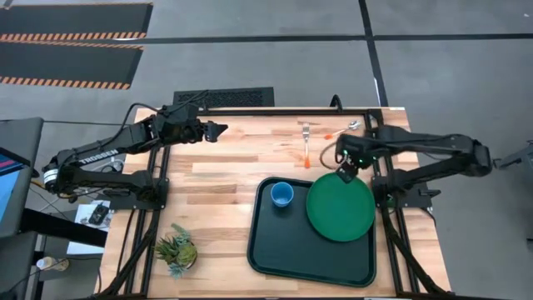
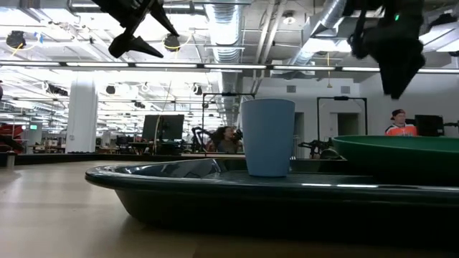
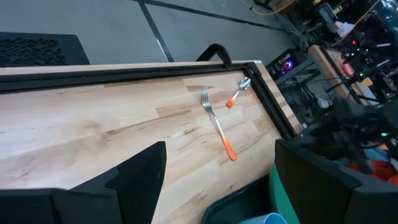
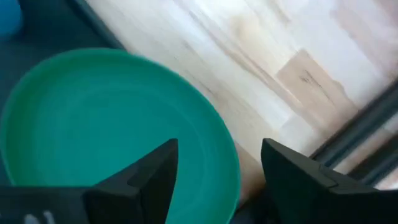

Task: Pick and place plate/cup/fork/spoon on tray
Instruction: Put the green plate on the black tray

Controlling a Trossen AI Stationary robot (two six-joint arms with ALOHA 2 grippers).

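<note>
The green plate (image 1: 340, 208) lies on the right part of the dark tray (image 1: 275, 250), its far edge over the tray's far rim. It also shows in the right wrist view (image 4: 93, 124). The blue cup (image 1: 281, 195) stands upright in the tray's far left part. The fork (image 1: 306, 143) and the spoon (image 1: 341, 130) lie flat on the table beyond the tray. They also show in the left wrist view, the fork (image 3: 217, 124) and the spoon (image 3: 237, 93). My right gripper (image 1: 345, 173) is open above the plate's far edge, clear of it (image 2: 393, 72). My left gripper (image 1: 218, 130) is open and empty, raised over the table's far left.
A small potted plant (image 1: 176, 250) stands at the table's near left corner. A black frame rail (image 3: 124, 70) runs along the table's far edge. Bare wood lies between the tray and the left arm.
</note>
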